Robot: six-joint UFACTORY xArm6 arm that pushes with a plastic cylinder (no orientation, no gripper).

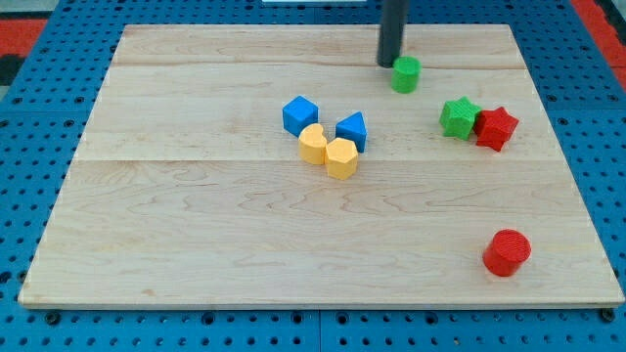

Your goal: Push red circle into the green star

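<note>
The red circle (507, 252) lies near the board's bottom right corner. The green star (458, 117) sits at the upper right, touching a red star (496, 127) on its right side. My tip (389, 64) is at the view's top centre, just left of and above a green circle (406, 74), almost touching it. The tip is far from the red circle, up and to the left of it. Nothing lies between the red circle and the green star.
A cluster sits mid-board: a blue cube (300, 115), a blue triangle (353, 130), a yellow heart-shaped block (313, 145) and a yellow hexagon (341, 157). The wooden board (196, 225) rests on a blue pegboard (20, 196).
</note>
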